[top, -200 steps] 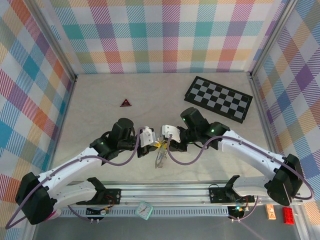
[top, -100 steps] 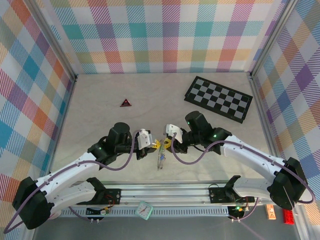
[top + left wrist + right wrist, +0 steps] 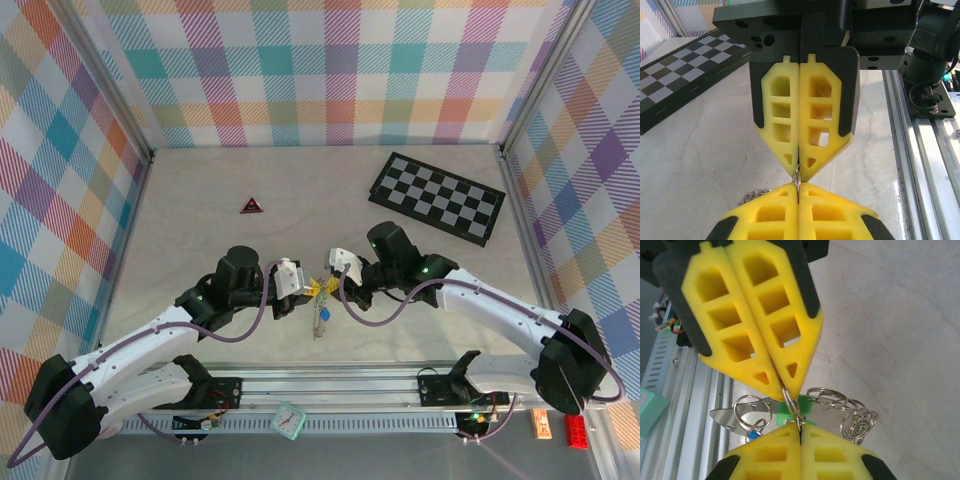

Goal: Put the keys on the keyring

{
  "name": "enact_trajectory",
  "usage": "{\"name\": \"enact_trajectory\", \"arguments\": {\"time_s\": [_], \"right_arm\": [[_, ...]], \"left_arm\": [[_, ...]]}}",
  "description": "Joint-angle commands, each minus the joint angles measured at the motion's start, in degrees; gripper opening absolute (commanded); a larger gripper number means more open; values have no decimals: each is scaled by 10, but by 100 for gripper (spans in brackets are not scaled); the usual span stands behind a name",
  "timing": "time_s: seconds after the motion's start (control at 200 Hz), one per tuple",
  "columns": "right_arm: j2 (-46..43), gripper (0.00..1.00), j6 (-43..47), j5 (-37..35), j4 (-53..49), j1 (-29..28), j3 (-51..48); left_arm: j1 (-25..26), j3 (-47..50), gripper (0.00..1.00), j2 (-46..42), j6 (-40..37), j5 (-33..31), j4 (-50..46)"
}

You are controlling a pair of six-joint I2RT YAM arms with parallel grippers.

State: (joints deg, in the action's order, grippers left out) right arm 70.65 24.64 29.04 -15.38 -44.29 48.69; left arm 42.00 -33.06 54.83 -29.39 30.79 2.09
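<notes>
The bunch hangs between the two arms, over the middle of the desk (image 3: 200, 230) towards its near edge, with the keys (image 3: 320, 318) dangling just below the tips. Both end effectors are closed and meet tip to tip. The left end effector (image 3: 798, 189) and the right end effector (image 3: 800, 429) each appear to pinch the thin wire of the keyring (image 3: 797, 176) in the seam between their foam fingers. From the right wrist, a flat silvery key (image 3: 730, 416) and a cluster of small loops (image 3: 856, 422) hang loose beneath the pinch. The whole bunch looks light, but it should be awkward to handle. The wire is thin, smooth and likely slippery, and probably springy rather than stiff. The keys swing freely and can twist the loop. The best hold is probably on a bare stretch of wire, near where it parts, leaving the dangling metal free.
</notes>
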Motion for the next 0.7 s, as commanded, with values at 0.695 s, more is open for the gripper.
{"name": "enact_trajectory", "arguments": {"time_s": [0.695], "right_arm": [[65,2,2,40,29,9,28]], "left_arm": [[6,11,0,-14,6,11,55]]}}
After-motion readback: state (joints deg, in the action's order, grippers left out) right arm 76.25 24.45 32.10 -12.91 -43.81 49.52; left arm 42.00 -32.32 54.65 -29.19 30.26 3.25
